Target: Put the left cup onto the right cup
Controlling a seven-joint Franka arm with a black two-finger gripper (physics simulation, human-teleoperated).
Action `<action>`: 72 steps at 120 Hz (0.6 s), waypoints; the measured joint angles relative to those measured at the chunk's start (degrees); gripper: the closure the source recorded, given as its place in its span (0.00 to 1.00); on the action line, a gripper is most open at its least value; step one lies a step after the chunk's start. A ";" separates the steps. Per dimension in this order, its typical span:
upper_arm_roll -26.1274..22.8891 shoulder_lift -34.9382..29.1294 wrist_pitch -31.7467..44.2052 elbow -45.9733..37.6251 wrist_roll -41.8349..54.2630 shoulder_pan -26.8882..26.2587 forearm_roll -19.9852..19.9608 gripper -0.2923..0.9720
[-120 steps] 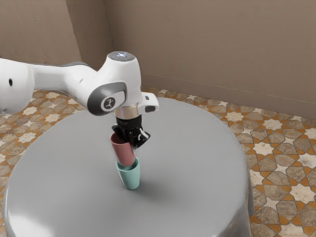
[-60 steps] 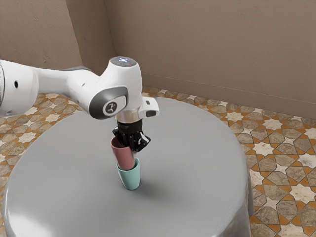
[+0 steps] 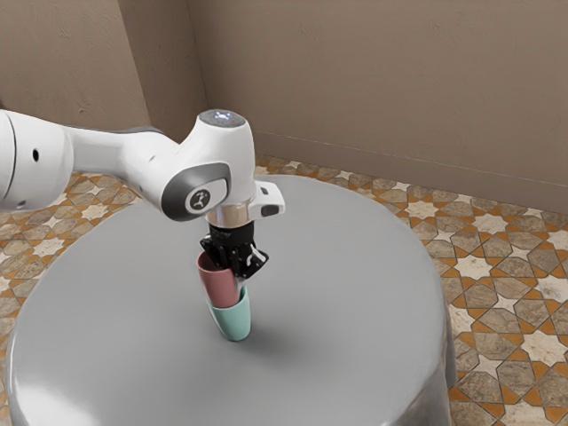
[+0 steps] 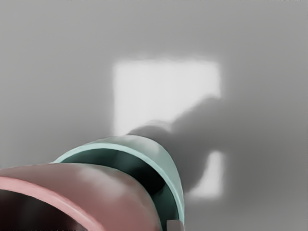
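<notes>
Lowered since a second ago, the gripper (image 3: 236, 264) is seen pinched on the rim of the pink cup (image 3: 217, 280), which has been sunk deeper into the teal cup (image 3: 233, 321) and leans toward the exterior view's left. Both cups are near the middle of the round grey table (image 3: 373, 293), well apart from its edges.
</notes>
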 joint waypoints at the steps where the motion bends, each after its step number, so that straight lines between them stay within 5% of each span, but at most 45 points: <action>1: 0.00 0.03 0.01 0.00 0.02 0.00 -0.03 0.73; 30: 0.01 1.07 0.18 0.25 0.42 -0.01 -0.43 0.40; 72: 0.01 1.44 0.73 0.28 0.81 -0.01 -0.43 0.26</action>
